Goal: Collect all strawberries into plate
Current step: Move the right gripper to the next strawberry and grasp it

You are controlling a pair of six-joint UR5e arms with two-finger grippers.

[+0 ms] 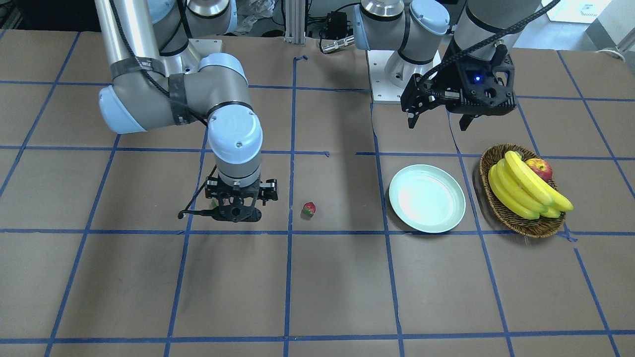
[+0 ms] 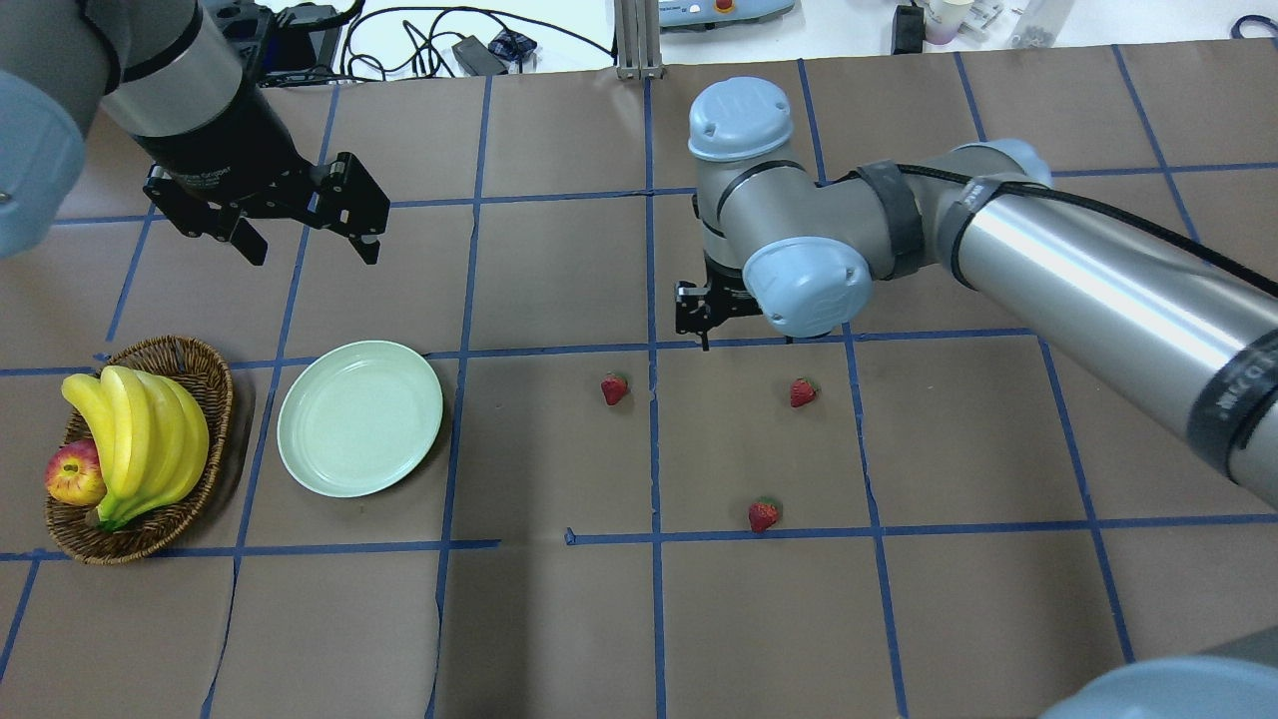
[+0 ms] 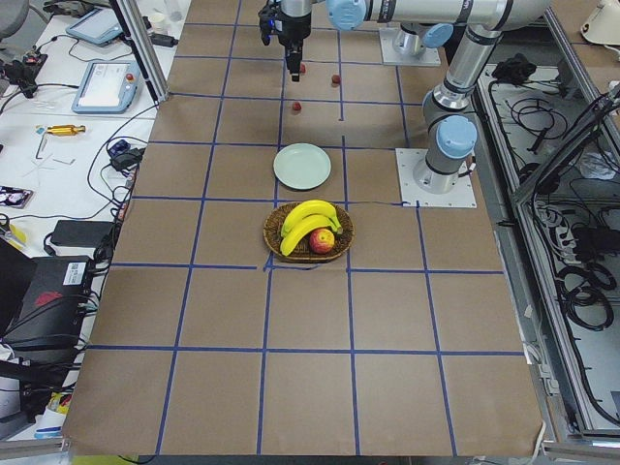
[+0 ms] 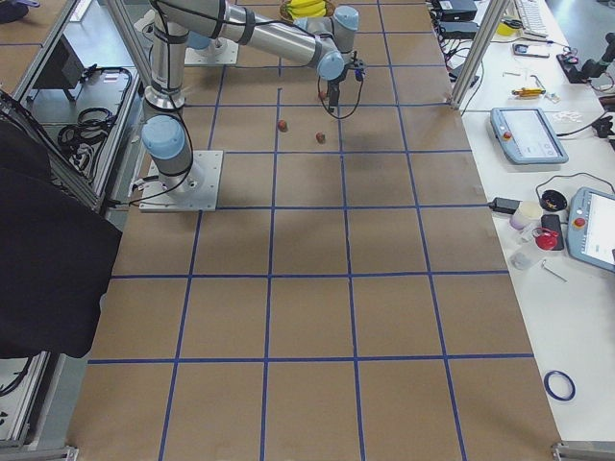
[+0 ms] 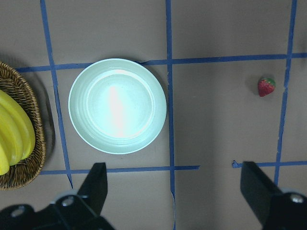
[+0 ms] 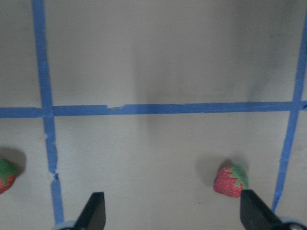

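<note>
- A robotics lab: a work table [image 2: 559, 619] papered brown and gridded with blue tape [image 2: 654, 449].
- Teach pendants [image 4: 524, 134] lie on a white side bench [image 4: 577, 317].
- Loose cables [image 3: 579, 281] run beside aluminium frame posts [image 3: 136, 44].

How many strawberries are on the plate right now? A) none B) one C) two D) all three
A: the plate is bare, and the strawberries all lie on the table, apart from it.
</note>
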